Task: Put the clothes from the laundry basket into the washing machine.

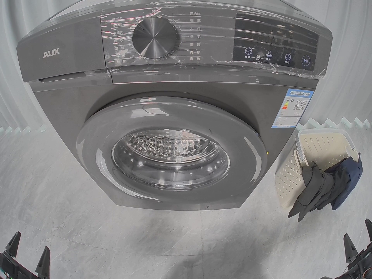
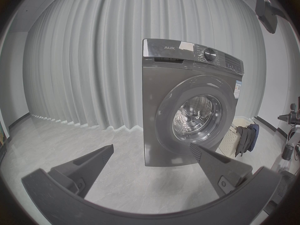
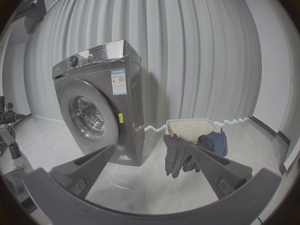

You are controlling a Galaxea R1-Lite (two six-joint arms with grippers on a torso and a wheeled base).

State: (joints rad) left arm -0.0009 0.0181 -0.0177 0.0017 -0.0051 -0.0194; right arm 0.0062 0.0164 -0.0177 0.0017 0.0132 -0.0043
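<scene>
The washing machine [image 1: 170, 97] stands with its door [image 1: 170, 157] shut. On the floor at its right, the laundry basket [image 1: 327, 144] carries dark clothes [image 1: 321, 186] draped over its rim, ahead of the nearer right end effector [image 1: 357, 229]. It and the left end effector [image 1: 31, 241] gape empty.
</scene>
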